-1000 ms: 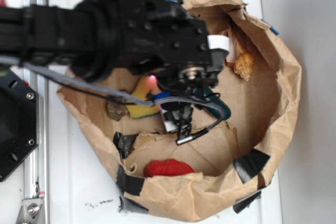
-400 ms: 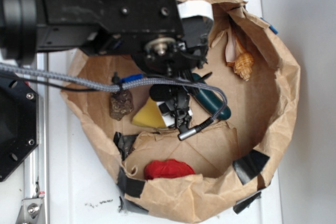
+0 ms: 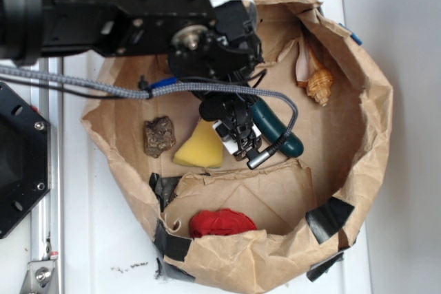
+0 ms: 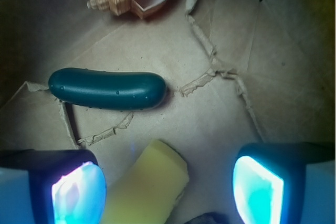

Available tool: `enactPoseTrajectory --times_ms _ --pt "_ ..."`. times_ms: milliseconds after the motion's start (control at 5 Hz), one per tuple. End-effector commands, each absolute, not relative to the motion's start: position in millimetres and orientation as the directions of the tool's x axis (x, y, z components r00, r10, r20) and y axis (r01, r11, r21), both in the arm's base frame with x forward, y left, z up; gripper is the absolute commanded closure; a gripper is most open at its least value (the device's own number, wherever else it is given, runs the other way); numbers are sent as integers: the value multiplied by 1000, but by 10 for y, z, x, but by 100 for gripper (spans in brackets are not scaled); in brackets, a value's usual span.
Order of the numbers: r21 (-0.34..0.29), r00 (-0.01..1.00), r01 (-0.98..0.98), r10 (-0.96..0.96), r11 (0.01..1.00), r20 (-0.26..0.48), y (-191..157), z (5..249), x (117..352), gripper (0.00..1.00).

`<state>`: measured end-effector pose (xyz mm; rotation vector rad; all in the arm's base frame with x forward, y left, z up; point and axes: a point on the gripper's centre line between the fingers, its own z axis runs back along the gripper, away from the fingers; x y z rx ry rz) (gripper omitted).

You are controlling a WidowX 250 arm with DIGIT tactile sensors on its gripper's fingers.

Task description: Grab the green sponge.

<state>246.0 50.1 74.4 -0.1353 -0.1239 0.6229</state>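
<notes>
Since a moment ago the arm has slid up and left, uncovering more of the green sponge (image 3: 199, 151), whose yellow foam lies on the floor of the brown paper bag (image 3: 375, 135). With the sponge as landmark: the gripper (image 3: 241, 144) hangs just right of it, jaws spread wide and empty, the sponge's tip reaching between them in the wrist view (image 4: 149, 184). Left of the sponge sits a brown rock (image 3: 159, 135); beyond the gripper lies a dark green cucumber (image 4: 107, 88); below, a red thing (image 3: 222, 222).
</notes>
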Motion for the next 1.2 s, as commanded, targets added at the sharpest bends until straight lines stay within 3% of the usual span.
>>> enactPoseTrajectory --times_ms 0,600,1000 --pt "-165 804 -569 587 806 96 520 745 2486 0" --pt "-164 802 -574 591 802 85 506 746 2499 0" --pt "-236 756 -619 649 749 78 369 796 2449 0"
